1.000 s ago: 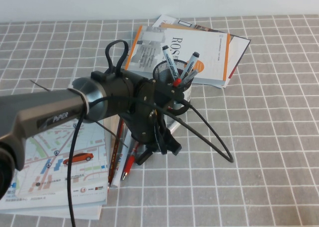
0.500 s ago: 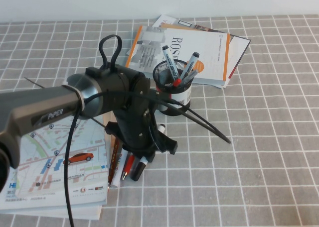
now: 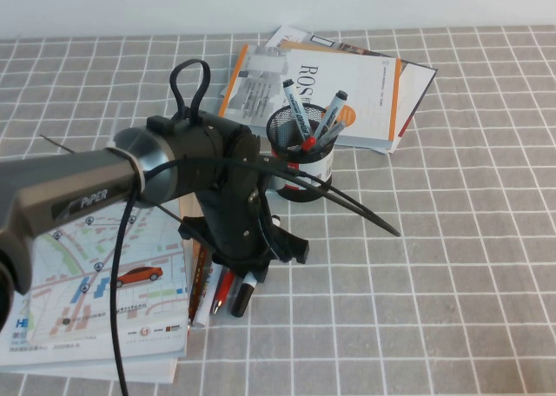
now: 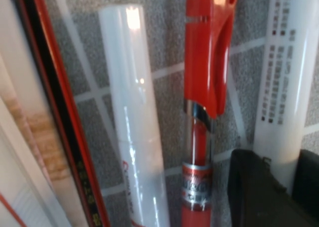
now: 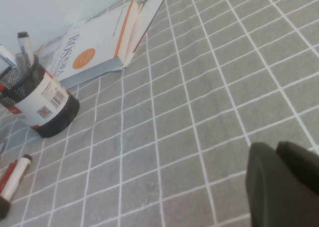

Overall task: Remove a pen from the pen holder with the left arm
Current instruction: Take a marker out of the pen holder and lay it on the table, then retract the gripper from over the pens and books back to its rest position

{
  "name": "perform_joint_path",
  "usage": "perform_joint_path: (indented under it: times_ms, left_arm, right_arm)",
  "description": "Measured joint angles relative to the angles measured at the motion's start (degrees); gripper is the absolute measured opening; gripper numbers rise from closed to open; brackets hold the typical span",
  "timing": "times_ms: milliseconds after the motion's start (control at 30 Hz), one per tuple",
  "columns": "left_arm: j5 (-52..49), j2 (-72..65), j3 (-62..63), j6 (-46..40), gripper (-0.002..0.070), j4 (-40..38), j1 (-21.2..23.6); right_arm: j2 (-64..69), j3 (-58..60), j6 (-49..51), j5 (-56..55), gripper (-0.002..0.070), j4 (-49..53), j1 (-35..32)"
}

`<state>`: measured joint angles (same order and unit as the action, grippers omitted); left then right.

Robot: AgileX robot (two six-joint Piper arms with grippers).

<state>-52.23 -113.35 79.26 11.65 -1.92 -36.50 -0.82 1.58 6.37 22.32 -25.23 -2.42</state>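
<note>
The left gripper (image 3: pixel 252 261) was seen in the high view pointed down at the middle of the grey checked tabletop (image 3: pixel 452 266), nearer the near edge than the black mesh pen holder with a white label (image 3: pixel 304 160). Only in the left wrist view could its dark fingers (image 4: pixel 256 187) be made out, closed narrowly on the barrel of the white marker with a black cap (image 3: pixel 242 293). That marker was laid with its long axis running from far edge to near edge, cap toward the near edge, just beside the red gel pen. Whether it touched the tabletop could not be told.

Four long things were counted side by side and parallel in that wrist view: the marker, a red gel pen (image 4: pixel 207 62), a translucent white tube (image 4: pixel 132 112) and a dark red pen (image 4: pixel 55 112). At least three markers were counted standing in the holder.

The right gripper (image 5: pixel 278 155) was shown only by the right wrist view, over bare tabletop well apart from the holder, its fingers pressed together with nothing held. An orange-and-white book (image 3: pixel 347 79) was seen at the far edge.
</note>
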Motion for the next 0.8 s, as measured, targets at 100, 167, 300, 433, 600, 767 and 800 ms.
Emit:
perform_joint_path:
  times_ms: [100,167,300,433,600,767,800]
  left_arm:
    - [-0.9,0.0,0.0,0.0,0.0115,0.0,0.0]
    - [-1.4,0.0,0.0,-0.1,0.0135,0.0,0.0]
    - [-1.8,1.6,-0.3,-0.1,0.0263,0.0,0.0]
    - [0.0,5.4,-0.5,-0.1,0.0365,0.0,0.0]
    - [3.0,13.2,-0.5,-0.7,0.039,0.0,0.0]
    - [3.3,21.9,-0.7,-2.9,0.029,4.9,0.0]
    - [3.3,23.9,-1.2,-3.2,0.0244,6.4,0.0]
  right_arm:
    - [0.0,0.0,0.0,0.0,-0.0013,0.0,0.0]
    - [0.0,0.0,0.0,0.0,-0.0013,0.0,0.0]
    - [0.0,0.0,0.0,0.0,-0.0013,0.0,0.0]
    - [0.0,0.0,0.0,0.0,-0.0013,0.0,0.0]
    - [0.0,0.0,0.0,0.0,-0.0013,0.0,0.0]
    - [0.0,0.0,0.0,0.0,-0.0013,0.0,0.0]
    - [0.0,0.0,0.0,0.0,-0.0013,0.0,0.0]
